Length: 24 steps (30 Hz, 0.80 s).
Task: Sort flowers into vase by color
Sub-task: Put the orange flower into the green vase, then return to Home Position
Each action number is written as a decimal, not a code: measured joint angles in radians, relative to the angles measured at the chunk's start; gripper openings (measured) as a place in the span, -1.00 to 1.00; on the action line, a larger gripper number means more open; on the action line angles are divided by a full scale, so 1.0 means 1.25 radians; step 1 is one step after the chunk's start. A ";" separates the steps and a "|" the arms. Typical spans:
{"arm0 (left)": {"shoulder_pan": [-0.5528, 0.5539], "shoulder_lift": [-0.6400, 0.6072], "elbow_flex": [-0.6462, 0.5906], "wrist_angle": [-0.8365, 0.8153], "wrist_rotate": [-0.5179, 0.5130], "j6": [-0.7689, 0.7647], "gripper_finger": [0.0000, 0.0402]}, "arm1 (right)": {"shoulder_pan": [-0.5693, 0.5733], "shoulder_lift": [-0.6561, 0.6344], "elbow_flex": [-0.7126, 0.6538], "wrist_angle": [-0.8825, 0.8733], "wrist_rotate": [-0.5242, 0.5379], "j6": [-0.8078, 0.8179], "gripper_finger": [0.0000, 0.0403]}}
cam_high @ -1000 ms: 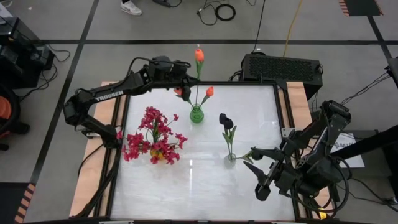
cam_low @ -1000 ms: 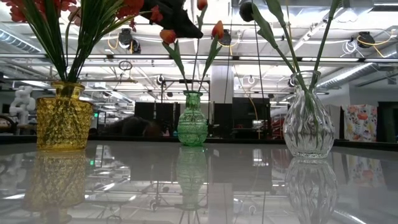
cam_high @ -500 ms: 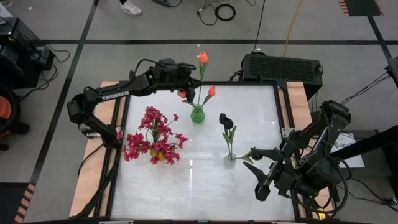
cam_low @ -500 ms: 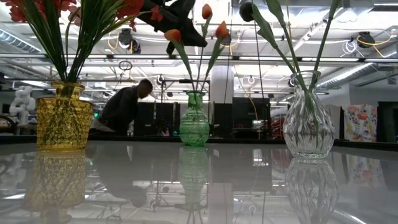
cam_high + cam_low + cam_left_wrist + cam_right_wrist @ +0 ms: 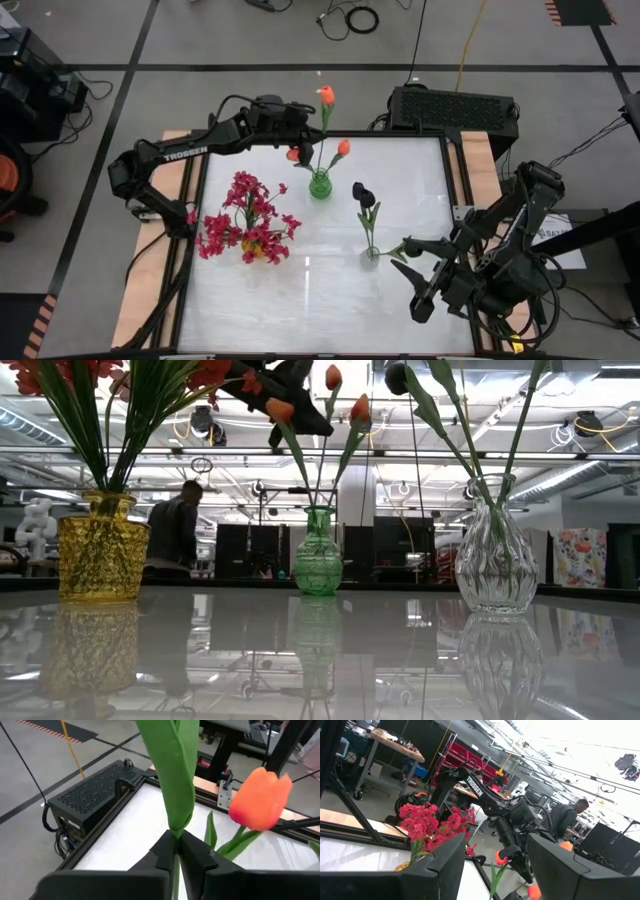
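While left gripper (image 5: 177, 851) pinches tulip stem (image 5: 176, 780) above green vase (image 5: 320, 184); right gripper (image 5: 412, 275) open, idle.

Three vases (image 5: 319, 185) on the table (image 5: 320, 300), flowers (image 5: 245, 215) in each.

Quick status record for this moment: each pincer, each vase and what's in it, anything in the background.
left pincer: shut on a green tulip stem, above the green vase
right pincer: open, holding nothing, parked at the table's right edge
green vase: orange tulips inside
yellow vase: crimson-pink sprays
clear vase: black blooms on green stems
table: no loose flowers visible
background: a person beyond the table
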 joint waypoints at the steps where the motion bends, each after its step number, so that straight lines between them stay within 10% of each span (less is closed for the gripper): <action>1: 0.000 0.000 0.000 -0.001 0.000 0.000 -0.85 | 0.000 0.000 0.000 0.000 0.000 0.000 0.02; 24: 0.007 -0.095 0.066 -0.120 0.035 0.024 -0.23 | 0.001 -0.002 0.000 -0.020 0.030 0.022 0.02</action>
